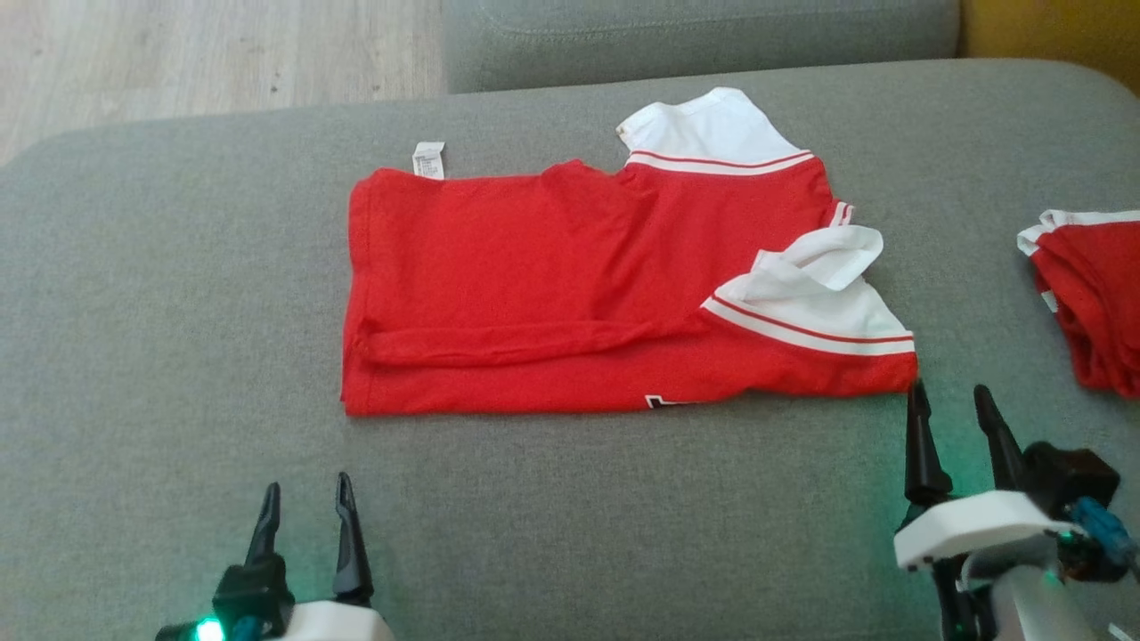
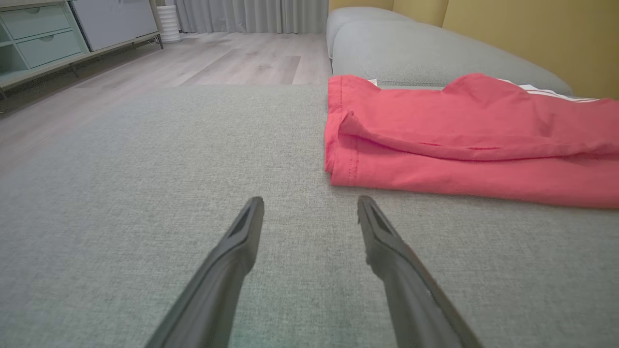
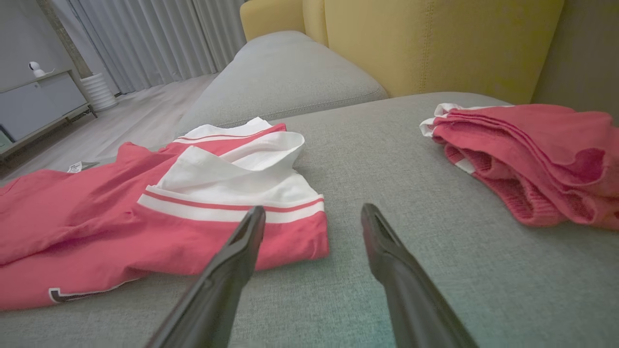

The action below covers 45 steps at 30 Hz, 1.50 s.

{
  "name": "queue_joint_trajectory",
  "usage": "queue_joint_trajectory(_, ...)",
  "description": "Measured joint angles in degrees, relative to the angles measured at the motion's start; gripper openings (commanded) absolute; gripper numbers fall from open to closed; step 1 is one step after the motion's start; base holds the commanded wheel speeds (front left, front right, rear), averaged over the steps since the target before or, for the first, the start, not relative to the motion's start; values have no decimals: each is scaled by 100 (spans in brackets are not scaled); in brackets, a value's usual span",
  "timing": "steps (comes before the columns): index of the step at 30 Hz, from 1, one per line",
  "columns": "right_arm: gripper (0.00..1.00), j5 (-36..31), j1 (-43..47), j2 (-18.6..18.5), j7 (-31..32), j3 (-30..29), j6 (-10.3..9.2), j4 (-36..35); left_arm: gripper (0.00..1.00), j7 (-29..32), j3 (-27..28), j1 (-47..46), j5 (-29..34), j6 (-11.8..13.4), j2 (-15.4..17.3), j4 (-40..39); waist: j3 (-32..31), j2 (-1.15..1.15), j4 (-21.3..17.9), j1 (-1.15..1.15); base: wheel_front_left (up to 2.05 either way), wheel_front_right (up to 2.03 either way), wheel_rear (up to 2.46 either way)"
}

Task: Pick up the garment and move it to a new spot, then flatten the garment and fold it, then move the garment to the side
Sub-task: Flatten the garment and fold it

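shirt (image 1: 570, 285): partly folded, flat on sofa (image 1: 134, 312), long axis left-to-right | right end effector (image 1: 949, 392): spread, empty, tips just beside near right corner | left end effector (image 1: 308, 482): spread, empty, short of near left corner | nearer: right

The garment (image 1: 552, 294) sits mid-cushion (image 1: 178, 401), company off to the right.
Its tag (image 1: 428, 160) pokes out at the far-left edge. Well to the right, at the cushion's edge, lies the other garment (image 1: 1091, 303). Left gripper (image 1: 307, 482) is near-left, apart from the garment; right gripper (image 1: 948, 387) is just beside its near-right corner. Beyond lie a second cushion (image 1: 695, 36) and the floor (image 1: 214, 53).
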Motion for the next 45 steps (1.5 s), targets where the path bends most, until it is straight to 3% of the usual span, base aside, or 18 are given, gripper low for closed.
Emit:
queue_joint_trajectory(11,100,-33,-305,4,0,79,0,258,100,0,-177,-52,-42,-40,10,-94,168,0,10,1,0,0,0)
queue_joint_trajectory(17,100,-311,-1173,2,0,-226,0,999,100,0,-397,-462,-85,-133,10,-68,487,0,77,2,0,0,0)
queue_joint_trajectory(23,100,-631,-1471,0,-46,-449,0,1954,100,0,-513,-772,-182,-141,12,70,778,0,190,2,0,0,0)
queue_joint_trajectory(24,96,-631,-1558,-4,-79,-443,0,2062,100,0,-516,-818,-183,-142,12,78,824,0,199,2,0,0,0)
queue_joint_trajectory(25,21,-622,-1673,-19,-91,-427,0,2163,100,0,-521,-869,-183,-160,12,88,863,0,206,2,0,0,0)
queue_joint_trajectory(26,0,-598,-1795,-35,-92,-403,0,2250,100,0,-524,-926,-193,-187,11,109,895,0,209,2,0,0,0)
queue_joint_trajectory(36,0,-293,-1994,-31,-90,-9,0,2152,100,0,-486,-1367,-632,-438,7,344,1059,0,69,2,0,0,0)
queue_joint_trajectory(44,0,-76,-1975,-32,-74,308,0,1889,100,-21,-344,-1762,-767,-335,-1,1193,1198,0,-81,2,0,0,0)
queue_joint_trajectory(45,0,-49,-1975,-32,-74,332,0,1864,44,-54,-347,-1812,-795,-346,-1,1288,1209,0,-98,2,0,0,0)
